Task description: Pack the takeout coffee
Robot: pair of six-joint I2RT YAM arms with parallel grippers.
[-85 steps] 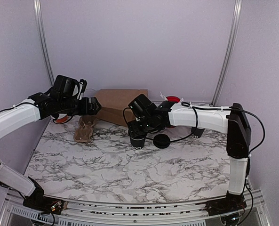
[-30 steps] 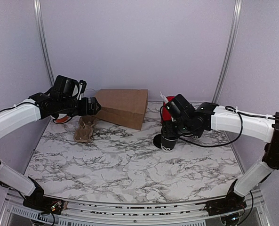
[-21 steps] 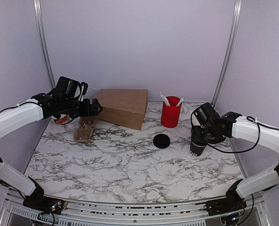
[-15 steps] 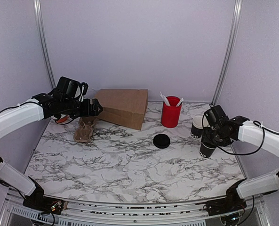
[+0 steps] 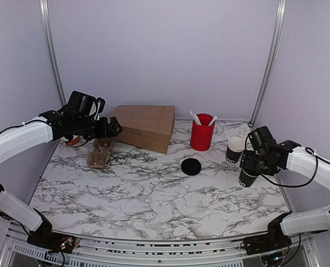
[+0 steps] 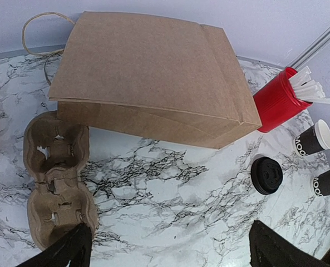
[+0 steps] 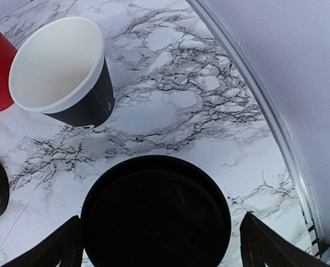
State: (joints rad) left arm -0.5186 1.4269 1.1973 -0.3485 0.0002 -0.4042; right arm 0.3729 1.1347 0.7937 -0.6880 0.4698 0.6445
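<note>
The takeout coffee [image 5: 235,149] is a small black cup with a white inside, standing open at the right next to the red cup [image 5: 202,133]; it also shows in the right wrist view [image 7: 59,67]. Just in front of it stands a second black cup capped with a black lid [image 5: 247,178]. My right gripper [image 5: 249,166] hangs over this capped cup [image 7: 156,217], open, with a finger on either side of the lid and a gap on the right. My left gripper [image 5: 110,128] is open and holds nothing, above the cardboard cup carrier [image 5: 101,153].
A brown paper bag [image 5: 145,127] lies on its side at the back. A loose flat black lid [image 5: 191,166] rests mid-table. White sticks poke out of the red cup. The table's right rail [image 7: 276,128] runs close to the capped cup.
My right arm carried the capped cup from mid-table to the right side, set it down by the open cup, and its jaws spread. The left arm stayed still.
</note>
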